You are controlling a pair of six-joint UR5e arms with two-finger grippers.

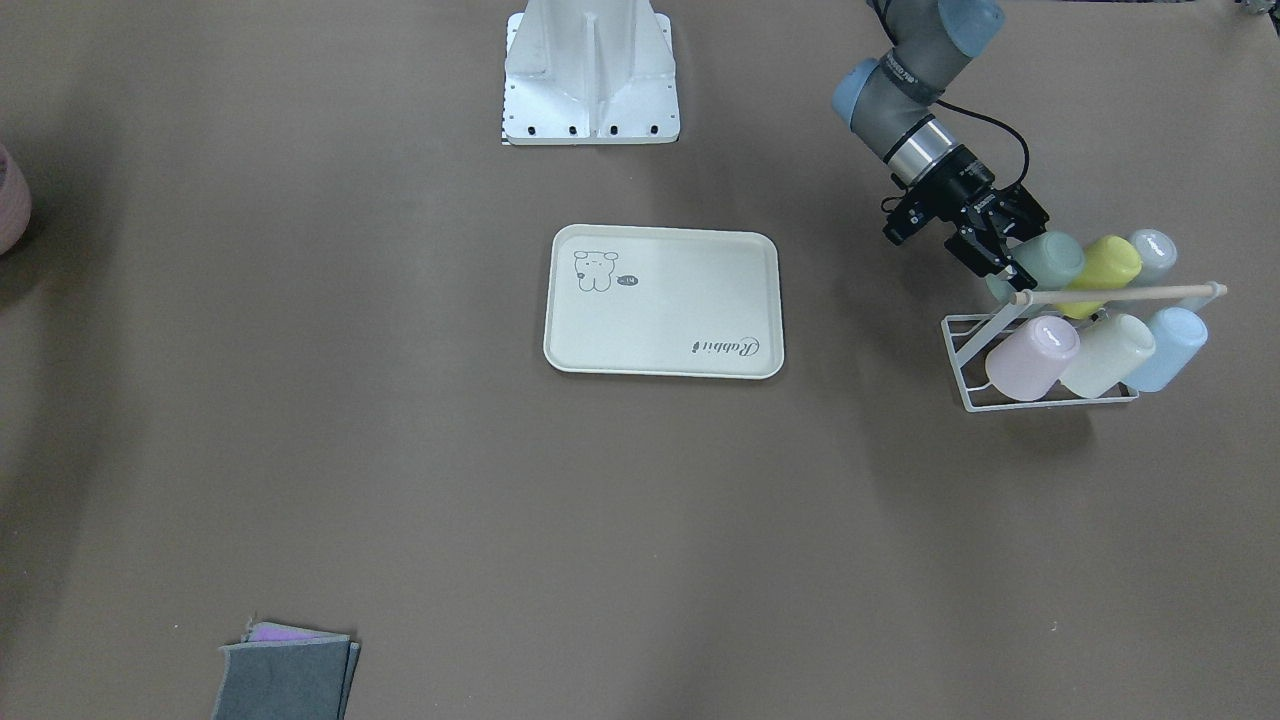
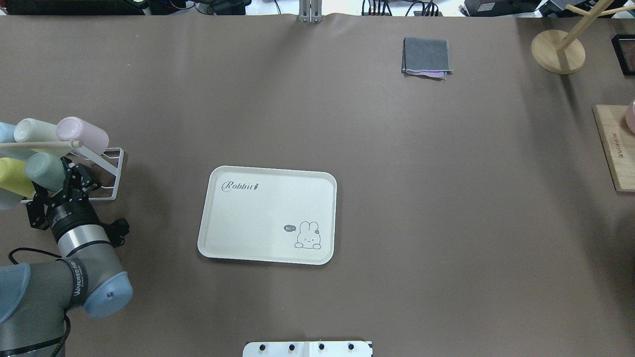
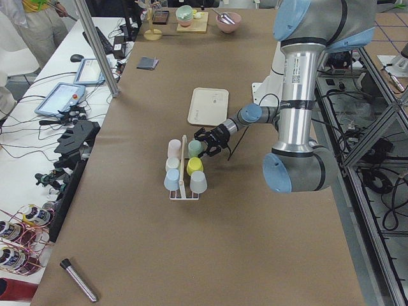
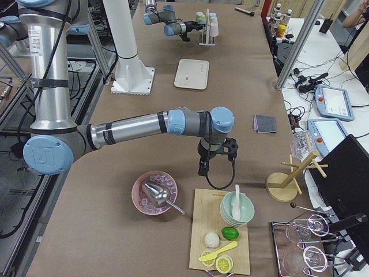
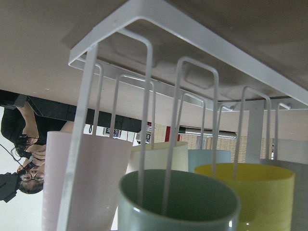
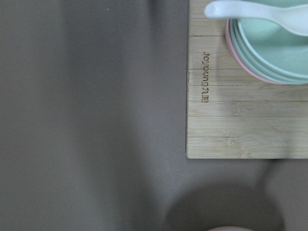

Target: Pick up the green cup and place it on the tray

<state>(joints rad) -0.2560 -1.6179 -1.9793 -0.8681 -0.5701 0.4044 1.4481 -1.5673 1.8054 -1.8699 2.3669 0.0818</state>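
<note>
Brown matte table cover [image 2: 446,198], flat and plain, across the whole overhead view. Cream tray [image 2: 268,218] at frame centre: rounded rectangle, raised rim, smooth hard finish, small animal drawing and "Rabbit" script. Bare, and well apart from the cups.

White wire rack [image 1: 960,372] at right of the front-facing view: thin bent loops, pale wooden rod [image 1: 1120,294] across the top. Six pastel tumblers hung tilted over the loops, all matte, handleless, slightly tapered.

Green cup [image 1: 1050,258] at the rack's upper left in that view, not yet lifted, just beside the yellow-green cup [image 1: 1105,270]. Fills the lower centre of the left wrist view, mouth toward the lens, wire loop inside it.

Left gripper [image 1: 1012,248] right at the green cup, fingers closed on it.

Step judged: end of grasp, pre-lift. Next move likely: keep hold of the cup, slide it off along the loop's line rather than straight up, keep clear of the yellow-green neighbour and the rod, then carry to the tray at frame centre.

Right gripper [image 4: 207,164] at lower middle of the right-side view, over bare table near a wooden board [image 6: 240,106]. Fingers spread.
</note>
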